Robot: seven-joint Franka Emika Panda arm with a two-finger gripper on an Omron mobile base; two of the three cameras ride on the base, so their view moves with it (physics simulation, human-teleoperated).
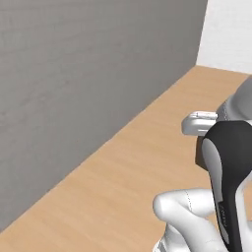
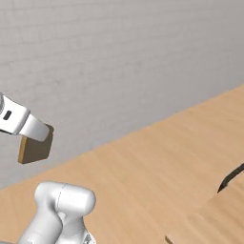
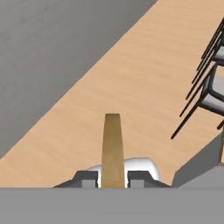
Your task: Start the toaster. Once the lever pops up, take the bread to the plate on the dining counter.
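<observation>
Gripper (image 3: 112,180) clamped on thin square brown bread slice (image 3: 112,148), edge-on between fingertips, carried over wood floor. Likely light, stiff, crumbly: gentle pinch at lower edge, flat faces against pads.

Grey wall (image 1: 74,88) running along the left, meeting a light wood floor (image 1: 133,177) in a clean diagonal line. White wall (image 1: 229,29) closing the far end. Dark-legged chairs (image 3: 210,83) lined up on the right, grey seats.

glossy white arm (image 1: 189,209), black joint cover
</observation>
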